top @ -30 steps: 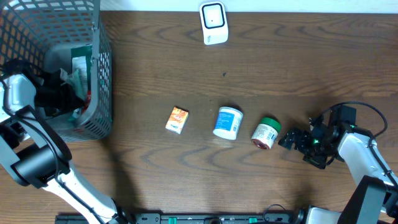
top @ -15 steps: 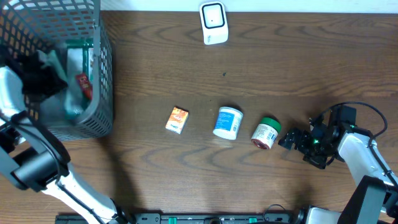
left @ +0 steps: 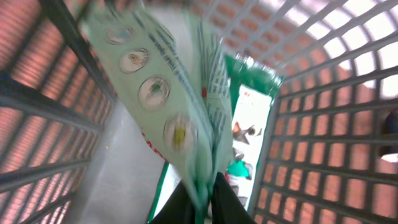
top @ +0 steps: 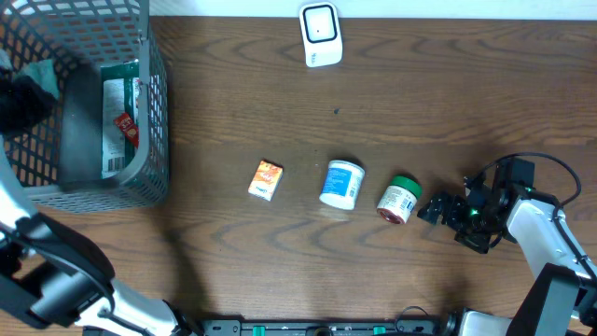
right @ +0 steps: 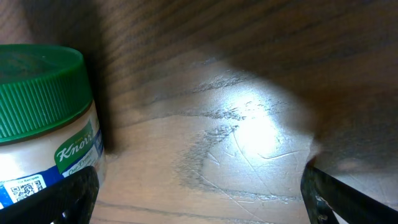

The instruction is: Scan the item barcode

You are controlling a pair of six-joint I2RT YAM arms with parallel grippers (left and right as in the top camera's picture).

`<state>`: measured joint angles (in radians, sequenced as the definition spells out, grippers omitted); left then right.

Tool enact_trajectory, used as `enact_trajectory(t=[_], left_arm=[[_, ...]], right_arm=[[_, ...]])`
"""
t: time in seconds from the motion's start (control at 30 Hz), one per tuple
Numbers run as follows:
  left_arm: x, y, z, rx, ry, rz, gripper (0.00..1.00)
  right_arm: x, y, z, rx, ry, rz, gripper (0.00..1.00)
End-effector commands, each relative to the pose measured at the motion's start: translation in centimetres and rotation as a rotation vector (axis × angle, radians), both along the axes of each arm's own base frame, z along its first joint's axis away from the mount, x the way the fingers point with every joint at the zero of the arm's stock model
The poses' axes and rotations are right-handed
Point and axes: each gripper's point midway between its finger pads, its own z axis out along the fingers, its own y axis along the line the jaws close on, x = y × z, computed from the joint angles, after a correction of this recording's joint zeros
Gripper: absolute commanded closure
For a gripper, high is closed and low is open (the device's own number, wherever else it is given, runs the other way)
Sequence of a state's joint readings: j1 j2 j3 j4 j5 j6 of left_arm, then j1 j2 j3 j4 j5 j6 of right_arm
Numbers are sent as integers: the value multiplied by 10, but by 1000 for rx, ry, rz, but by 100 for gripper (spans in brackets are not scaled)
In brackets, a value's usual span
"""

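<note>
At the far left of the overhead view, the left gripper (top: 20, 101) is clamped shut on the lower edge of a pale green packet (left: 168, 93), the item apparently chosen for scanning. The packet hangs inside the grey wire basket (top: 154, 103), with the mesh close on both sides in the wrist view. The edge grip likely keeps the printed faces uncovered for a barcode reading. Other packets (top: 117, 112) lie on the basket floor. The white scanner (top: 320, 35) stands at top centre, well apart from the basket, so the packet has yet to cross the table (top: 420, 103). At lower right the right gripper (top: 434, 210) rests with jaws wide and empty just beside a green-lidded Knorr jar (right: 43, 124), seemingly waiting. A white tub (top: 342, 183) and an orange box (top: 267, 179) lie in the same row.
</note>
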<state>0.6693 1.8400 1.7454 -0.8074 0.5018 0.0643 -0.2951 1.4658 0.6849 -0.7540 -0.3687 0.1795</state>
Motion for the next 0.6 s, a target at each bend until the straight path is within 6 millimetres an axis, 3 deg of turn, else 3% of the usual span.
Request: enact_trajectory(t=[0.0, 0.17, 0.23, 0.37, 0.5, 0.53, 0.57], left_arm=[[-3, -11, 59, 57, -118, 8, 93], [-8, -44, 109, 101, -218, -24, 93], [-14, -78, 139, 118, -277, -72, 93], [-27, -126, 161, 124, -297, -139, 93], [-30, -106, 164, 313, -239, 21, 92], [-27, -101, 162, 342, -229, 37, 86], [-25, -98, 159, 356, -221, 30, 66]], right_arm=[[0, 2, 0, 4, 3, -2, 1], [0, 2, 0, 4, 3, -2, 1], [0, 2, 0, 4, 3, -2, 1], [0, 2, 0, 4, 3, -2, 1], [0, 2, 0, 5, 3, -2, 1], [0, 2, 0, 5, 4, -2, 1], [0, 2, 0, 5, 3, -2, 1]])
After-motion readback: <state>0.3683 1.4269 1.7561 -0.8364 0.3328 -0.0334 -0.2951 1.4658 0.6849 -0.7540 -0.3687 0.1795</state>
